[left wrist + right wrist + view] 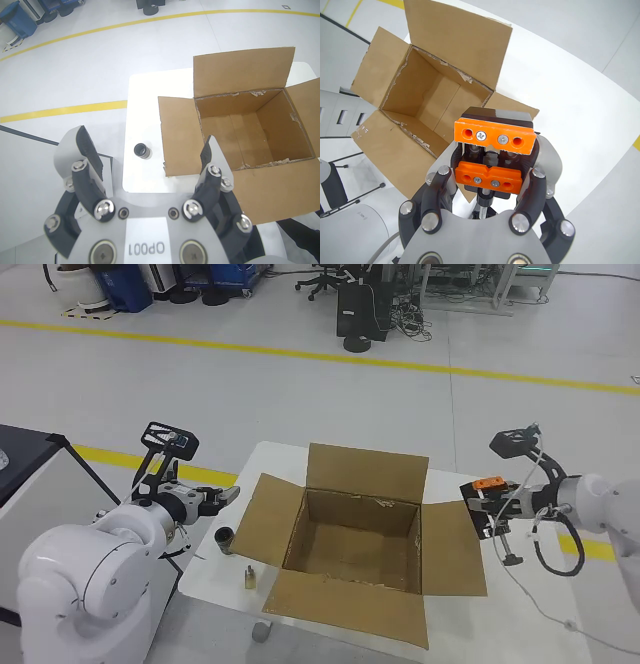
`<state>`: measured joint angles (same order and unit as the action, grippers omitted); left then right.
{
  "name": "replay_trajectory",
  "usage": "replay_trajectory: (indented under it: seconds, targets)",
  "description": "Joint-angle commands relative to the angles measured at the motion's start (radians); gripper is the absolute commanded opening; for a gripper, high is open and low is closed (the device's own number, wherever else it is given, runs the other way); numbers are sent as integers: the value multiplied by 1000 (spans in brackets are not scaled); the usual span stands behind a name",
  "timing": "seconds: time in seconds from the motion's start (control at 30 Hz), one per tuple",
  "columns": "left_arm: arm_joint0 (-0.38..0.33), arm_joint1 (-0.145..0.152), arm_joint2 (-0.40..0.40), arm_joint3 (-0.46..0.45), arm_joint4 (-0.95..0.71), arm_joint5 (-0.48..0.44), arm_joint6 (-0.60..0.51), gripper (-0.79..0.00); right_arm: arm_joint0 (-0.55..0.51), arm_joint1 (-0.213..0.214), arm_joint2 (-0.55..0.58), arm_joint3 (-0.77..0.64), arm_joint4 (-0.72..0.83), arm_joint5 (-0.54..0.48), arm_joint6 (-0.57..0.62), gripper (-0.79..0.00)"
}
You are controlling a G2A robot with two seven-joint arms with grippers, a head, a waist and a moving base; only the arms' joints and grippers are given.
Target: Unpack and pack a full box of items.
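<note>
Unpacking is likely finishing: right gripper (495, 160) is pinching a vise (494, 138) beside the empty box (360, 509), left gripper (146, 136) is hovering spread; next, the vise needs table (210, 564) space.

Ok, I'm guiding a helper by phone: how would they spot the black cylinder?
Find the open cardboard box on the white table. Beside its flap on the left arm's side sits the black cylinder, open-ended; the small item near it is slimmer and pale.
</note>
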<state>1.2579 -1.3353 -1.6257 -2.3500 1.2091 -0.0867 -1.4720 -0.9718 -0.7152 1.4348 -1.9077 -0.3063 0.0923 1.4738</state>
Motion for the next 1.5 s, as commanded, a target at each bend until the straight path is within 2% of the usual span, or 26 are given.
replay_trajectory:
  seconds: [0.0,0.13,0.37,0.6,1.37,1.47]
  targets:
    - [0,0,0,0,0,0,0,0,32,-8,-62,7,-8,-23,-38,-785]
    - [0,0,0,0,0,0,0,0,105,-29,-182,48,-16,-53,-98,-785]
    - [0,0,0,0,0,0,0,0,227,-72,-382,108,-42,-77,-106,-785]
    - [0,0,0,0,0,0,0,0,284,-102,-491,144,-63,-127,-121,-785]
    - [0,0,0,0,0,0,0,0,284,-102,-491,144,-63,-127,-121,-785]
    - [0,0,0,0,0,0,0,0,272,-105,-510,129,-95,-154,-152,-785]
